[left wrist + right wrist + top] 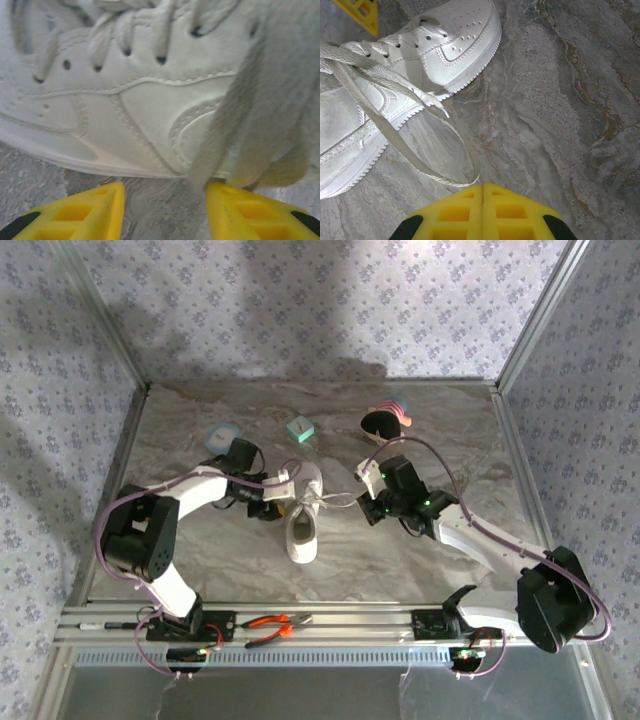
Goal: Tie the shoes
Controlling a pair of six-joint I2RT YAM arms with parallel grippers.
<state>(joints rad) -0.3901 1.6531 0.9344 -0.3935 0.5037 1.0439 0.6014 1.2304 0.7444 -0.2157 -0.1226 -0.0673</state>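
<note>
Top external view, nearest edge first: orange-handled pliers [275, 624] lie on the grey aluminium rail [340, 618] between the two arm bases. Farther up, at mid-frame, the white low-top sneaker [303, 525] lies lengthwise on the grey marbled worktop [200, 570]. The left tool [277, 502] is just beside its left flank and the right tool [364, 502] a little off to its right, with a thin white lace [340, 500] stretched from shoe to right tool. Near the back edge sit a pale blue ring [224, 435], a small teal block [300, 428] and a dark round object with a pink and blue rim [385, 420]. In the left wrist view the yellow fingers [90, 212] sit in the bottom corners, standing apart and open, with bare worktop between them. A blurred flat lace [260, 115] hangs down the right side and meets the inner edge of the right-hand finger; beyond, the sneaker's stitched side panel [125, 120] runs up to a row of eyelets at the top. In the right wrist view the yellow fingers [455, 215] at bottom centre are pressed together, closed on the bend of a lace loop [420, 165]. The loop runs up and left to the sneaker, whose perforated toe [465, 25] points to the top centre, and a yellow finger of the left tool [362, 12] shows in the upper left corner.
</note>
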